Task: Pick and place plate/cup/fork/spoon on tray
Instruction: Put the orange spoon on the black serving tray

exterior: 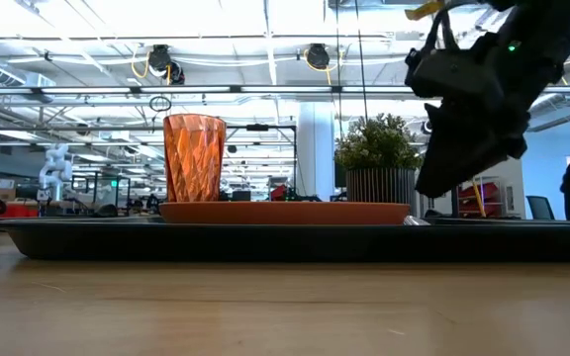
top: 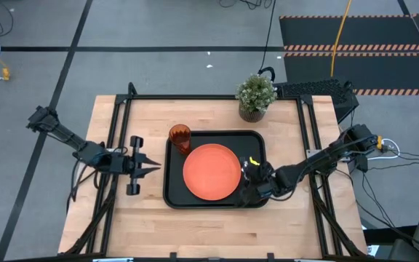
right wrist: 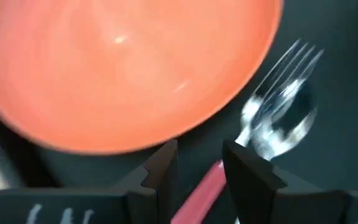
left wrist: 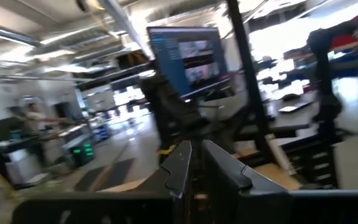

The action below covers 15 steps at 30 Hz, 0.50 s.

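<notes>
The black tray (top: 173, 191) lies mid-table. On it rest the orange plate (top: 212, 171) and, at its far left corner, the amber cup (top: 180, 138), standing upright. Right of the plate the fork (right wrist: 288, 62) lies on the tray, its tines across the spoon's metal bowl (right wrist: 289, 129); the spoon's handle is hidden. My right gripper (right wrist: 201, 155) hangs open above the tray's right near part (top: 252, 182), pointing steeply down. Its fingers stand on either side of the fork's pinkish-red handle (right wrist: 209, 183), and dark tray shows beside the handle. My left gripper (top: 153, 166) waits slightly open left of the tray.
A potted green plant (top: 256, 96) stands at the table's far edge behind the tray. Black frame rails (top: 118, 145) run along both table sides. Bare wood (top: 209, 233) lies between the tray and the near edge.
</notes>
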### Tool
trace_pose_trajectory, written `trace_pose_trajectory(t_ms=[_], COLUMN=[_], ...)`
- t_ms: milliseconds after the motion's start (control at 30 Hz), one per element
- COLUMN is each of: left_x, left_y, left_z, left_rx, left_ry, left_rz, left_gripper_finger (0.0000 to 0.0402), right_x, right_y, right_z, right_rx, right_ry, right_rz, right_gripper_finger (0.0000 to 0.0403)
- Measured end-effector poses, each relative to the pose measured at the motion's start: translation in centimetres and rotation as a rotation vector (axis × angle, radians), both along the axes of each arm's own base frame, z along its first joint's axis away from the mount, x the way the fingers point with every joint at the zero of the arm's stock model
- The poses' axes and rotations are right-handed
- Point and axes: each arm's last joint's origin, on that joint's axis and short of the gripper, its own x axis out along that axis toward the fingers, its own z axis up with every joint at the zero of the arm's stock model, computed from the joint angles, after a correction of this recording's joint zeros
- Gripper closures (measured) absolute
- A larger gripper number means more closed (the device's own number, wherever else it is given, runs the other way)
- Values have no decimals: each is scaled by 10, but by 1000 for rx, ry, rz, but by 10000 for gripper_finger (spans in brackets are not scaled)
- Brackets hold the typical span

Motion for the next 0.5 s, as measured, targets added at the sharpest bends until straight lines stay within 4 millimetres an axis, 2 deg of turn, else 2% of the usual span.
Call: trace_pose_trajectory(t_ms=[167, 500], left_x=[2, 3], left_y=[5, 7], left_z=[0, -3], left_rx=[10, 27], left_ry=[4, 30], left_rz=[78, 90], left_gripper_finger=[360, 360], right_x=[-7, -21], right_y=[0, -5], right_z=[-3, -18], right_rx=[-2, 57], right_ry=[59, 96], right_rz=[-28, -153], right_gripper_finger=[284, 286])
